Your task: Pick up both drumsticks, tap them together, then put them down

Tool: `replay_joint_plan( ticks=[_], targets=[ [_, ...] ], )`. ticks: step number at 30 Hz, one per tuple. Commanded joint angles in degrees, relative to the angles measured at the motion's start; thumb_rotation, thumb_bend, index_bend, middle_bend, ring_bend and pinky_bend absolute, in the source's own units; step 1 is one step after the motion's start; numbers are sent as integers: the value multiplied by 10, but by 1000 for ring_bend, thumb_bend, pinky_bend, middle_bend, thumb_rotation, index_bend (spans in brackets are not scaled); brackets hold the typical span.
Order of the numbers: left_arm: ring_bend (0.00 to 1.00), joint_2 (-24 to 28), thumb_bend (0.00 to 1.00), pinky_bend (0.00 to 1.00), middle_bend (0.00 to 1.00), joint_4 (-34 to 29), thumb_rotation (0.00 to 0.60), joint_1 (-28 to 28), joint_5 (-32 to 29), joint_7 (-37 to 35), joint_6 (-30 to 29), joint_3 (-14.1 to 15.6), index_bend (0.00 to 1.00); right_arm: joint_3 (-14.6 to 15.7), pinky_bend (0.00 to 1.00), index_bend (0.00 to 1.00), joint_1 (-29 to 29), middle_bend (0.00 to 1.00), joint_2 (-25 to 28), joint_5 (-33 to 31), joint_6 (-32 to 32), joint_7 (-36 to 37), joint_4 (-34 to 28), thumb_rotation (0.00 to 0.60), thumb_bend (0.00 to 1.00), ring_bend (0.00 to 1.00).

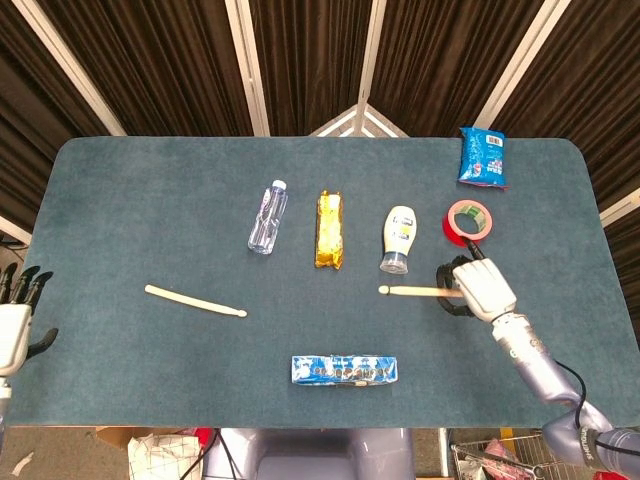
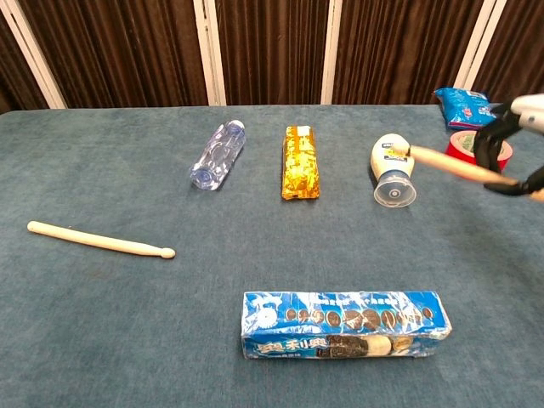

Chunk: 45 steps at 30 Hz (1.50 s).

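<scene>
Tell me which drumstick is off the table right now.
The drumstick held in the right hand, beside the red tape; the other drumstick lies flat on the table's left side, untouched.

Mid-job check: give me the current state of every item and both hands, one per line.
Right hand: grips one drumstick.
Held drumstick: lifted off the table, tip toward the centre.
Other drumstick: lying flat, untouched.
Left hand: at the table edge, holds nothing.
Water bottle: on its side.
Sauce bottle: lying down, capped.
Yellow packet: flat, sealed.
Cookie box: flat.
Red tape roll: flat.
Blue bag: lying flat.
</scene>
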<state>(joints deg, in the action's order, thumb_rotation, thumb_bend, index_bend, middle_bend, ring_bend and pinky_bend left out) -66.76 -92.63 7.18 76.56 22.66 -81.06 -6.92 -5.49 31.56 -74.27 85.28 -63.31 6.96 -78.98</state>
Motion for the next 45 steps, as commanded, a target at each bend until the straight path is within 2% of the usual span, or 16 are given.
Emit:
replay_joint_plan(
  ticks=[1, 9, 15, 19, 29, 36, 45],
  targets=[
    [0, 13, 305, 0, 167, 17, 600, 38, -3, 4, 54, -9, 216, -20, 0, 737, 6, 588, 22, -12, -4, 0, -28, 600, 414, 394],
    [0, 23, 312, 0, 266, 48, 600, 120, -8, -21, 198, -3, 330, -50, 0, 737, 14, 588, 49, -51, 0, -40, -85, 600, 413, 394],
    [0, -1, 337, 0, 311, 95, 600, 172, -29, -29, 287, 0, 375, -58, 0, 737, 16, 588, 52, -81, 8, -78, -107, 600, 413, 393],
    [0, -24, 377, 0, 353, 127, 600, 200, -42, -16, 318, 0, 414, -62, 0, 737, 17, 588, 49, -100, 11, -94, -110, 600, 414, 393],
    [0, -87, 396, 0, 382, 185, 600, 239, -36, -30, 349, 9, 446, -68, 0, 738, 18, 588, 52, -117, 11, -110, -114, 600, 413, 394],
    [1, -124, 421, 0, 429, 221, 600, 251, -10, -45, 339, 22, 480, -70, 0, 741, 16, 594, 56, -120, 9, -111, -111, 600, 426, 394],
    [11, -156, 431, 0, 472, 238, 600, 258, 2, -49, 314, 25, 501, -69, 0, 742, 13, 595, 59, -118, 5, -109, -106, 600, 426, 395]
  ],
)
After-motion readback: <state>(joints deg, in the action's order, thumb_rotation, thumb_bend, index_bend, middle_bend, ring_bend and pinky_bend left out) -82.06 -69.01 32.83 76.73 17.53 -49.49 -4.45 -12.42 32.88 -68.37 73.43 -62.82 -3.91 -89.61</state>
